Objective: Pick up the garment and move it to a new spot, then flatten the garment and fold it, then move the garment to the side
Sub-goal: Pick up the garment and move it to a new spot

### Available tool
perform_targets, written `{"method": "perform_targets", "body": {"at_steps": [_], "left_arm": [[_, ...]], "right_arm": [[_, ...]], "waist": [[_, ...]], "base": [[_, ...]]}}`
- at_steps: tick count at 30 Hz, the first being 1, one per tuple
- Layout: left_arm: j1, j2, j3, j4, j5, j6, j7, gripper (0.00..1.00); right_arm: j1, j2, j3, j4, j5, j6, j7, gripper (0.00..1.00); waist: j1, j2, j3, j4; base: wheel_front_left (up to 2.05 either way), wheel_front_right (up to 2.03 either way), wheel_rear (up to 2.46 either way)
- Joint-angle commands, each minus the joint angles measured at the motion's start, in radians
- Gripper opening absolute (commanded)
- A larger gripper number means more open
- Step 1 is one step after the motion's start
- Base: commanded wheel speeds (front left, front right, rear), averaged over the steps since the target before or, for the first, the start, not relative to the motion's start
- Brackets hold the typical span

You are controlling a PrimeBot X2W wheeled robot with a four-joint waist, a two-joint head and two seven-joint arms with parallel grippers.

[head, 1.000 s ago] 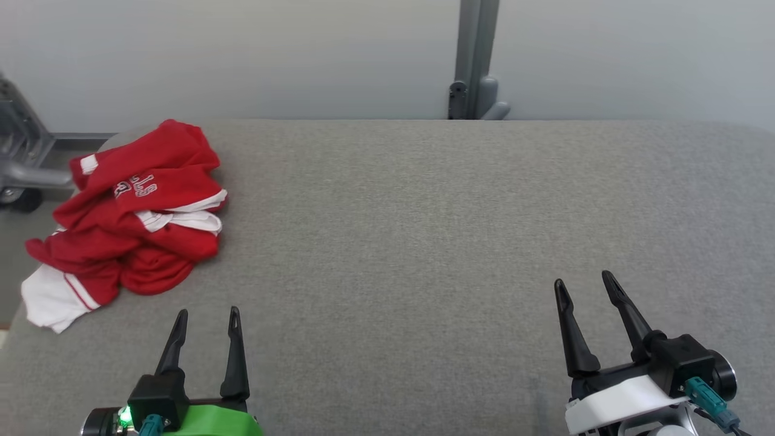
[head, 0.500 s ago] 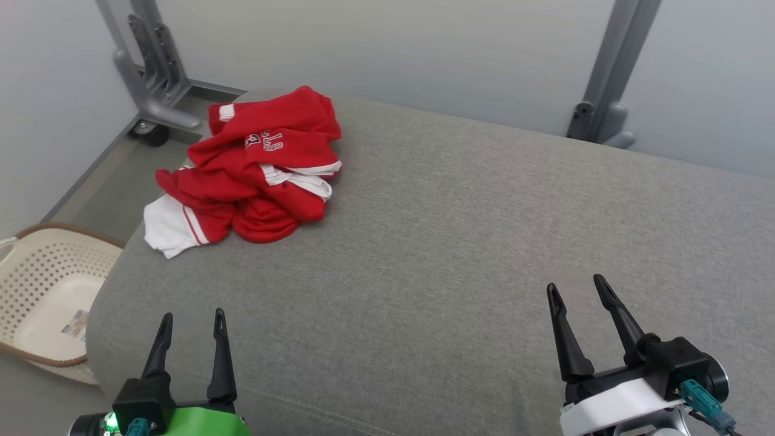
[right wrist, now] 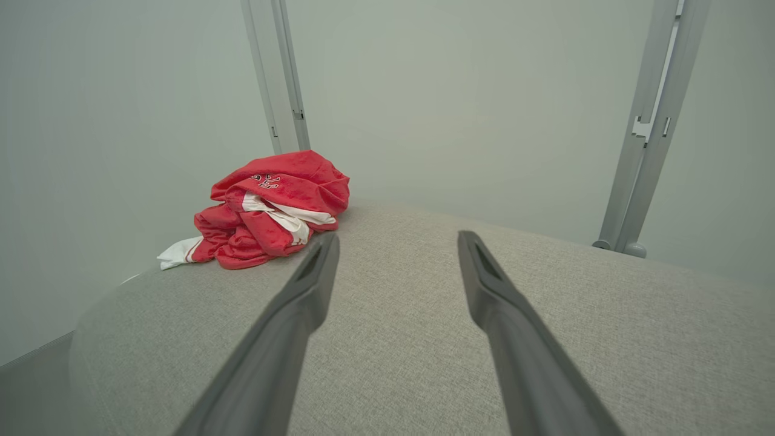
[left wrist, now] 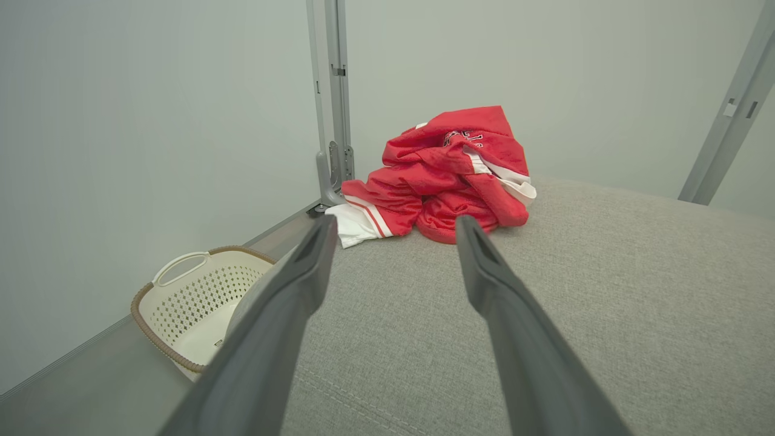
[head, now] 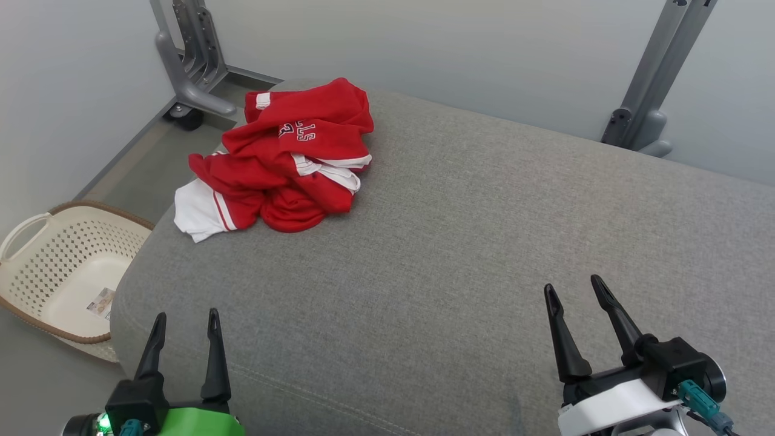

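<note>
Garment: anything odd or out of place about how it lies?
The red-and-white garment is bunched in a heap at the far left corner of the grey cushion, a white part reaching the edge. Nothing looks damaged or spilled.

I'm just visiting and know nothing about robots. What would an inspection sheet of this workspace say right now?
Surface: grey fabric cushion, rounded at the corners.
Job's things: red-and-white garment, crumpled in a heap at the far left corner.
Clutter: nothing seen.
Grippers: left gripper and right gripper both open, holding nothing, apart from the garment.
Cables: teal plug with a short dark lead at the right wrist.
Surroundings: pale walls, grey metal posts, cream basket on the floor at left.
</note>
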Motion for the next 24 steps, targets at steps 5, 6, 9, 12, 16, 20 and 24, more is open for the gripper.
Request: {"method": "perform_targets", "body": {"at_steps": [5,6,9,12,16,20,24], "left_arm": [[-0.076,0.037,0.027,-0.021,-0.001,-0.027,-0.001,1.0],[-0.097,0.047,0.027,-0.025,0.004,-0.03,-0.001,1.0],[-0.19,0.104,0.031,-0.023,0.012,-0.051,0.023,1.0],[-0.307,0.17,0.036,-0.028,0.006,-0.071,0.086,1.0],[-0.47,0.261,0.033,-0.006,-0.021,-0.092,0.191,1.0],[-0.61,0.347,0.009,0.063,-0.059,-0.103,0.298,1.0],[-0.726,0.425,-0.04,0.153,-0.104,-0.107,0.383,1.0]], "right_arm": [[-0.002,-0.004,-0.004,-0.008,-0.011,0.0,-0.003,1.0],[-0.007,-0.004,-0.005,-0.009,-0.013,0.0,-0.003,1.0],[-0.018,-0.004,-0.006,-0.014,-0.027,0.0,-0.003,1.0],[-0.031,-0.004,-0.002,-0.015,-0.041,0.0,-0.003,1.0],[-0.052,-0.004,0.001,-0.016,-0.055,0.0,-0.003,1.0],[-0.076,-0.004,0.003,-0.019,-0.071,0.0,-0.003,1.0],[-0.102,-0.004,-0.001,-0.024,-0.093,0.0,-0.003,1.0]], "waist": [[0.0,0.0117,0.032,-0.035],[0.0,0.0117,0.041,-0.041],[0.0,0.0117,0.07,-0.063],[0.0,0.0117,0.103,-0.091],[0.0,0.0117,0.148,-0.136],[0.0,0.0117,0.202,-0.187],[0.0,0.0117,0.266,-0.237]], "base": [[0.0,0.0,0.0],[0.0,0.0,0.0],[0.0,0.0,0.0],[0.0,0.0,0.0],[0.0,0.0,0.0],[0.0,0.0,0.0],[0.0,0.0,0.0]]}}
